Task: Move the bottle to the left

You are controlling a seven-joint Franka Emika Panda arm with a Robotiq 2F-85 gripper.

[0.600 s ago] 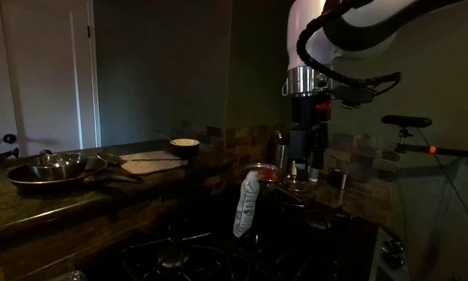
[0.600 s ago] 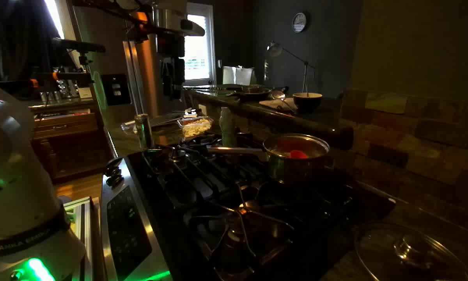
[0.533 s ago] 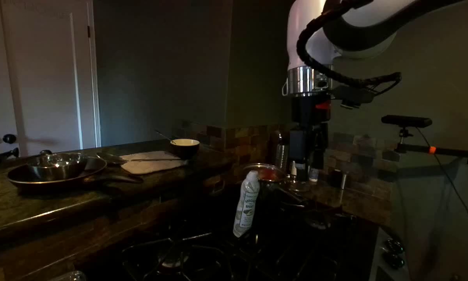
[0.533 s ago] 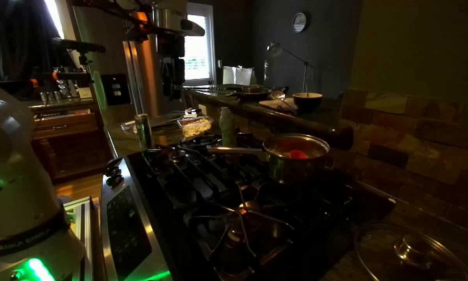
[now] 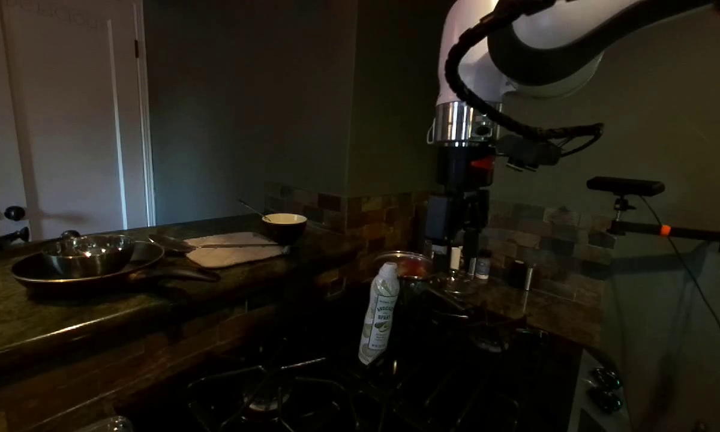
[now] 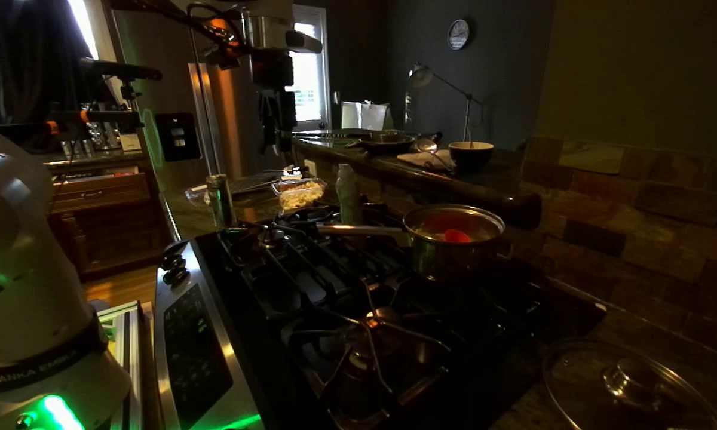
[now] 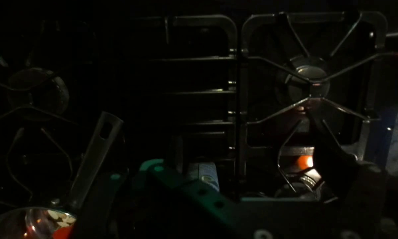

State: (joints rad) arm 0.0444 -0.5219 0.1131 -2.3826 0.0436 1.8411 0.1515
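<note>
Nearest me, one burner (image 5: 266, 397), in shadow. Next, one bottle (image 5: 378, 315), pale, upright on the cooktop (image 6: 245, 322), untouched, its place unchanged. Past it and higher, one gripper (image 5: 455, 264), spread apart, nothing gripped; it had just shifted closer to the bottle, which suggested an approach under way, the leftward move not yet begun. Behind, one saucepan (image 5: 417, 282), likely worth keeping clear of.

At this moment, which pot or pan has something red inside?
The long-handled metal pot on the stove; the frying pan on the counter holds a shiny vessel, with nothing red showing.
</note>
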